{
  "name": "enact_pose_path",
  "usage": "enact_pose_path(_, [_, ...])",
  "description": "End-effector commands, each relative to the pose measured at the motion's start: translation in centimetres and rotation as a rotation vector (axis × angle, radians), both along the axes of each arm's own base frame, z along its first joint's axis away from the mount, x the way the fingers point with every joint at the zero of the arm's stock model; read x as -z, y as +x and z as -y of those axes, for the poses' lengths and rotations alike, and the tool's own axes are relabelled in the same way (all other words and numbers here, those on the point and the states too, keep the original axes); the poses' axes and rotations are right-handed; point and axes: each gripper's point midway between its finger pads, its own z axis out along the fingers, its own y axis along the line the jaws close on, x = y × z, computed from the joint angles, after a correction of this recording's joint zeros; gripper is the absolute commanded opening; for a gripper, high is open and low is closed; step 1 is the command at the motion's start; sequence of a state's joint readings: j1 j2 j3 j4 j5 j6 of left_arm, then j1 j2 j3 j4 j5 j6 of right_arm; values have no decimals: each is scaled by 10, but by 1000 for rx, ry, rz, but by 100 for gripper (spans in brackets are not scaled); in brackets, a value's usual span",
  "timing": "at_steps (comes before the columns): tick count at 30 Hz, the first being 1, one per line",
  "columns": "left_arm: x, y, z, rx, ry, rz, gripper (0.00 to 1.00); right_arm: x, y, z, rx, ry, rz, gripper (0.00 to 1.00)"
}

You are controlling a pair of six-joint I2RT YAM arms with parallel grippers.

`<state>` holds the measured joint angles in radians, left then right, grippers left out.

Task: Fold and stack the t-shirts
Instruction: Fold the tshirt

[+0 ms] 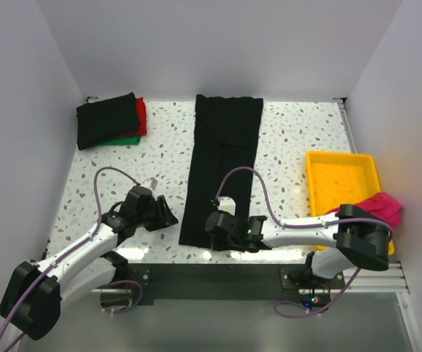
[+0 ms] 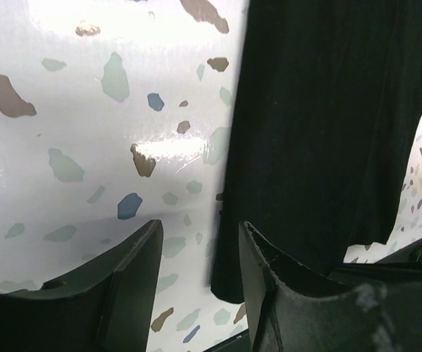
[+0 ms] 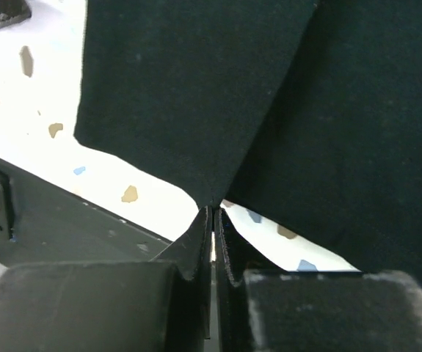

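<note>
right claw pinched tight on the black t-shirt hem at lower centre, left claw half-wide and empty (should bite the other corner first), then lift evenly.

speckled table holds black t-shirt, folded stack, yellow tray.

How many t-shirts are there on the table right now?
5: black shirt, red shirt and green shirt stacked far left; long black shirt mid-table; pink shirt partly in the yellow tray. The stack may hide more.
</note>
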<state>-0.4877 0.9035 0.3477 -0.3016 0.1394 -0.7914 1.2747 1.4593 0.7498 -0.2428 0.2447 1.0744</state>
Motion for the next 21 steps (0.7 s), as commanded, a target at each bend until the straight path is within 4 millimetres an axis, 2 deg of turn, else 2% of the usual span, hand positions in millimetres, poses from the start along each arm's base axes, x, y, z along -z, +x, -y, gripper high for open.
enact_pose_path(1, [-1, -3, 11, 52, -47, 18, 51, -6, 1, 9, 23, -8, 18, 8])
enact_pose_path(4, [1, -6, 13, 61, -55, 15, 55, -10, 0, 22, 39, -30, 27, 21])
enact_pose_path(5, [-1, -6, 16, 67, -70, 29, 56, -16, -1, 27, 44, -15, 30, 30])
enact_pose_path(7, [2, -11, 20, 91, -89, 28, 56, -17, -2, 43, 68, -36, 31, 38])
enact_pose_path(8, [1, -11, 22, 95, -95, 38, 56, -14, -4, 54, 78, -55, 30, 40])
enact_pose_path(9, [2, -14, 23, 106, -100, 35, 57, -21, -4, 67, 111, -61, 37, 41])
enact_pose_path(13, [3, -21, 31, 152, -114, 49, 56, -22, -9, 104, 185, -56, 17, 42])
enact_pose_path(14, [4, -22, 31, 155, -109, 47, 56, -15, -12, 115, 201, -71, 7, 43])
enact_pose_path(15, [6, -24, 30, 157, -107, 44, 55, -19, -13, 121, 221, -43, 0, 43])
enact_pose_path(17, [9, -27, 31, 169, -100, 41, 54, -13, -17, 133, 244, -41, -16, 45])
enact_pose_path(21, [18, -33, 32, 181, -88, 21, 49, -7, -21, 139, 276, 2, -64, 47])
